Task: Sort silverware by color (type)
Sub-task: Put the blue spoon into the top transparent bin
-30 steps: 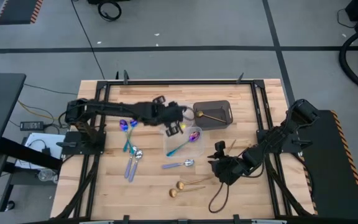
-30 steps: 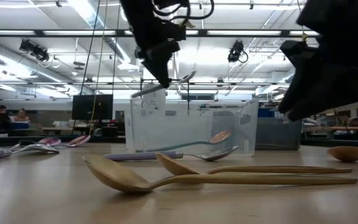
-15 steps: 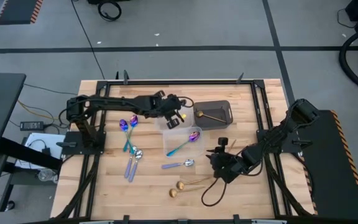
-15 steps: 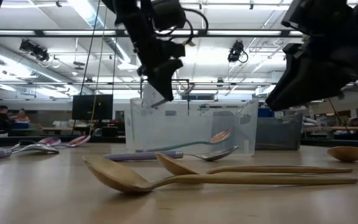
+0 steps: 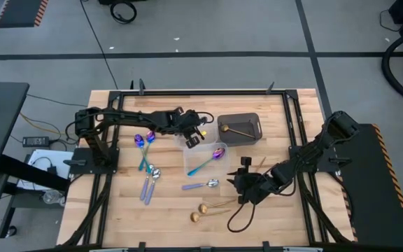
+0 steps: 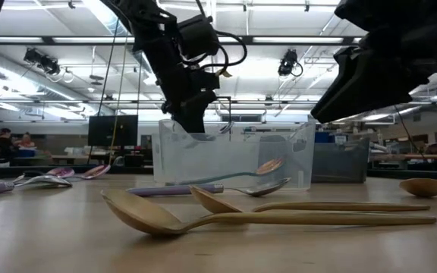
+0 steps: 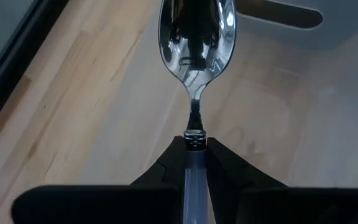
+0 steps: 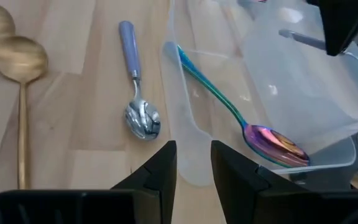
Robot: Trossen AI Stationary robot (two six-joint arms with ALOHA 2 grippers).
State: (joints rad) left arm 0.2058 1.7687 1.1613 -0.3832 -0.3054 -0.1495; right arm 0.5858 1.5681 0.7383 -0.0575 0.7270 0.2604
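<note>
Clear tub, dark tub, perhaps monitor

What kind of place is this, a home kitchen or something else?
Probably a robotics lab or workshop, not a kitchen. The wooden table stands on a bare grey floor marked with dark lines, cables run across that floor, and the low view shows long ceiling lights in a big open hall.

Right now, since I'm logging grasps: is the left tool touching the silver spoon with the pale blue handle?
Touching. The left wrist view shows the left tool clamped on the handle of the silver spoon, no gap on either side.
</note>
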